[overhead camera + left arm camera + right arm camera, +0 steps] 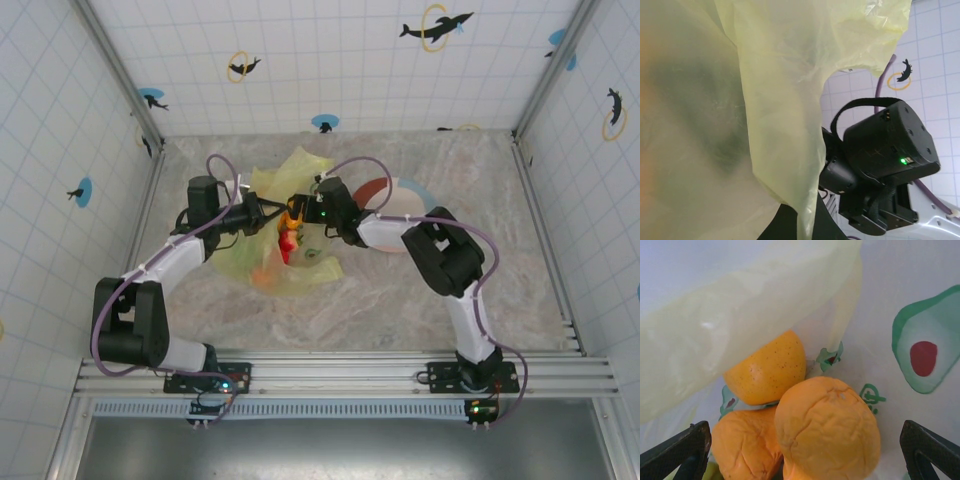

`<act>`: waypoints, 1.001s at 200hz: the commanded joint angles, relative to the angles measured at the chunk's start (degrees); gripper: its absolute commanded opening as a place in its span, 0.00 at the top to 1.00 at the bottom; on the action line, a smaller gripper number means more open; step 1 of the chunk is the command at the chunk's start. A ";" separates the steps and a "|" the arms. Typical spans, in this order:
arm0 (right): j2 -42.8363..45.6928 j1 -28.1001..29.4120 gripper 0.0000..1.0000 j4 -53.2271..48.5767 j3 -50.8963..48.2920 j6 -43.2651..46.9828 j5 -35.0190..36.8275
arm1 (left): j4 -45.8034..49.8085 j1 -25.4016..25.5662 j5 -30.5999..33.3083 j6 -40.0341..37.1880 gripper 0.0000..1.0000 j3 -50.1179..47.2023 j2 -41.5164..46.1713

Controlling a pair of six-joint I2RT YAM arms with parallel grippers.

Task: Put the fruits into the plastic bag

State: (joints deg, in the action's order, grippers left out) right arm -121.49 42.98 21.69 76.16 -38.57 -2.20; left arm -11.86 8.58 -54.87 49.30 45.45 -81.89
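right claw [805,445] spread over fruits [826,426] (in plastic bag [740,330]); left claw [266,213] pressed together.

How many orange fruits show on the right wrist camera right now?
3: a front-centre orange fruit, a lower-left orange fruit touching it, a yellower fruit behind, partly under the plastic bag. More may be hidden.

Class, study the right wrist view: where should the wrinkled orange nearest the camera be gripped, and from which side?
Grip the front orange across its round middle, approaching along the wrist camera's line, where the open right gripper faces it. Its right flank meets only plastic bag; its left flank touches a second orange, so that finger probably must slip between them.
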 commanded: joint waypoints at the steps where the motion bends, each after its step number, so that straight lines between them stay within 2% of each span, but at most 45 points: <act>1: 5.48 -0.29 0.01 -2.63 -2.27 4.92 -0.37 | 1.40 0.14 0.00 -2.03 1.00 0.32 -0.37; 89: 19.18 -0.95 0.03 -10.28 -14.70 15.88 2.08 | 2.63 -1.13 2.54 -2.24 1.00 -0.15 0.14; 119: 21.97 -2.69 0.09 -9.43 -19.93 13.67 1.33 | 2.58 -1.28 2.62 -2.11 1.00 -0.20 -0.02; 141: 20.48 -3.12 0.17 -5.68 -21.39 9.53 -1.82 | 2.56 -1.31 2.66 -2.00 1.00 -0.24 -0.03; 200: 10.28 -2.61 0.27 -0.99 -16.47 0.65 -7.42 | 2.80 -1.52 2.65 -2.01 1.00 -0.23 -0.42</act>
State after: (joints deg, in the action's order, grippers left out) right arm -107.96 39.81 16.16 57.12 -33.28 -6.44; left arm -9.50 7.70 -52.25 48.01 45.45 -81.87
